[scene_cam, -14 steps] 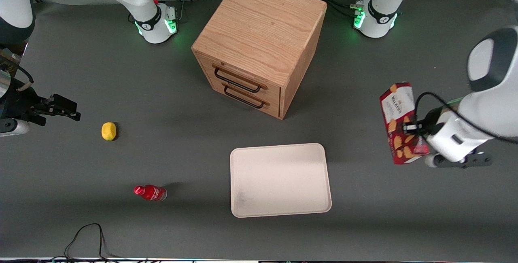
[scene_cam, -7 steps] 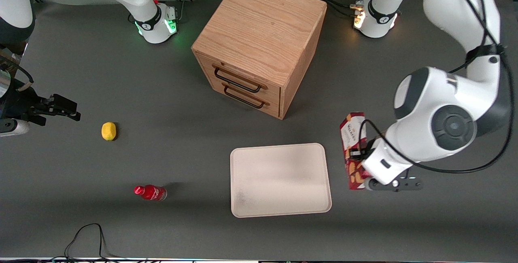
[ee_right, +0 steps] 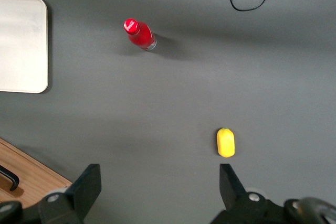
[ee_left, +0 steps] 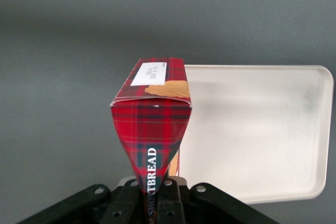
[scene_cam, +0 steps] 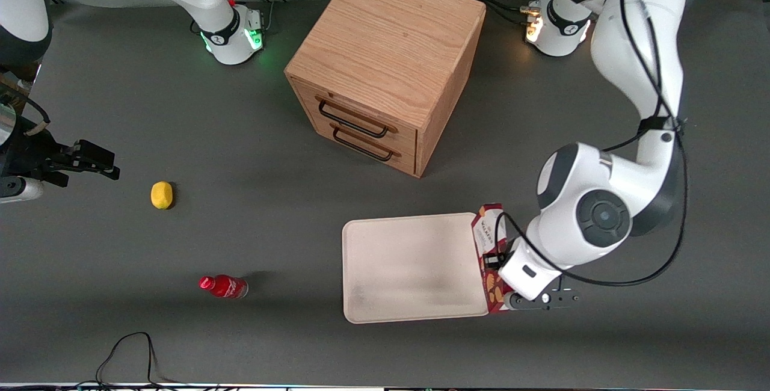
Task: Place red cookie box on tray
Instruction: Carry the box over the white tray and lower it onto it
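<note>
The red cookie box [scene_cam: 488, 231] is a long tartan carton with cookie pictures and a white label. It hangs over the edge of the tray [scene_cam: 415, 267] that lies toward the working arm's end of the table. My left gripper [scene_cam: 495, 258] is shut on the box, and the arm's wrist sits just beside the tray. In the left wrist view the gripper [ee_left: 154, 195] pinches the box [ee_left: 152, 124] flat at its near end, with the black fingers [ee_left: 169, 203] pressed against both sides. The cream-white tray [ee_left: 252, 129] lies beside and below the box with nothing on it.
An oak drawer cabinet [scene_cam: 385, 66] stands farther from the front camera than the tray. A small red bottle [scene_cam: 224, 286] and a yellow fruit [scene_cam: 161, 194] lie toward the parked arm's end. A black cable [scene_cam: 129, 349] loops near the front edge.
The gripper has carried the box from the working arm's end of the table toward the tray and nearer the front camera. The box now overlaps the tray's edge.
</note>
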Robot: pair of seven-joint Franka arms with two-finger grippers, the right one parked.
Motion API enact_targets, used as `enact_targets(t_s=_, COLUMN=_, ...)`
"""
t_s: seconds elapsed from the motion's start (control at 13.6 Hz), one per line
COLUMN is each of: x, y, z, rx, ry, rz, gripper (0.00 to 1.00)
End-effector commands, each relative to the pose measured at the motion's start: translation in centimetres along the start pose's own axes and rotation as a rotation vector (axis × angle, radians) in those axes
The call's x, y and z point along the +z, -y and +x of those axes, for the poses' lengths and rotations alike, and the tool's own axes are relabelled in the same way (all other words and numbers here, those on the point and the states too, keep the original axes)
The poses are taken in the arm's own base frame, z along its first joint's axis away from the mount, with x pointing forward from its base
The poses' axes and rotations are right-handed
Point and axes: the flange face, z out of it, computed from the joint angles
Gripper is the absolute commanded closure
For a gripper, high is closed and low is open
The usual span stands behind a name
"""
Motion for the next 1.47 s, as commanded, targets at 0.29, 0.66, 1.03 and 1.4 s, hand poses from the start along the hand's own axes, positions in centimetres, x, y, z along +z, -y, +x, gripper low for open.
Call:
enact_targets(t_s=0.29, x=7.0, y=-0.4, z=-0.1, rx=-0.088, ry=0.052, rz=0.036, gripper=1.00)
enact_targets(t_s=0.66, x=11.0, y=-0.5, z=-1.1, rx=-0.074, ry=0.107, rz=0.065, gripper=1.00)
enact_targets(t_s=1.03, x=12.1, y=-0.5, z=-1.4, rx=-0.051, ry=0.112, rz=0.064, gripper=0.01)
enact_targets(t_s=1.4, x=11.8, y=-0.3, z=-1.3, rx=-0.023, ry=0.113, rz=0.064, gripper=0.00)
